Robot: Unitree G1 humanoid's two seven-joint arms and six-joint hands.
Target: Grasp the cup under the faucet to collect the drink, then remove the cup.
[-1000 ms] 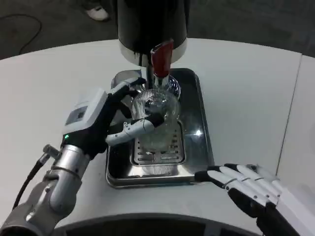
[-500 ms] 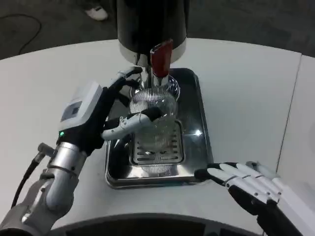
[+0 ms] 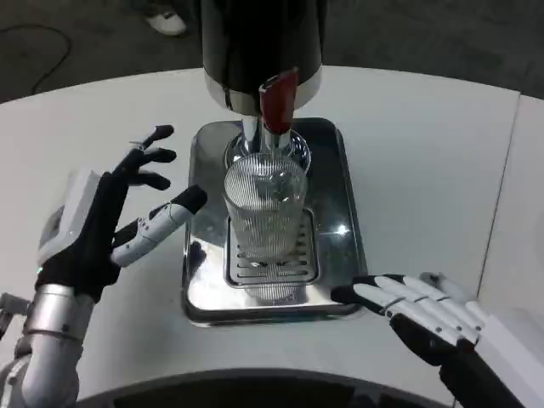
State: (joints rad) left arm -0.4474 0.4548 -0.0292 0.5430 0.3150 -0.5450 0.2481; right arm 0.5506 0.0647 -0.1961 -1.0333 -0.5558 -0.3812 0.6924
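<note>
A clear ribbed cup [image 3: 264, 206] stands upright on the slotted drip grate of a steel tray [image 3: 340, 161], right under the red faucet lever [image 3: 278, 101] of a black dispenser [image 3: 262, 47]. My left hand [image 3: 106, 223] hovers over the table left of the tray, fingers spread, holding nothing and apart from the cup. Near the tray's front right corner my right hand [image 3: 425, 311] hovers with fingers stretched out, its fingertips close to the tray rim.
The white table [image 3: 425, 153] runs wide to the right and left of the tray. Its curved front edge passes just below both hands. A dark floor lies beyond the far edge.
My left hand has let go of the cup and drawn back to the left, off the tray. The cup stays under the faucet. The right hand has barely shifted.
</note>
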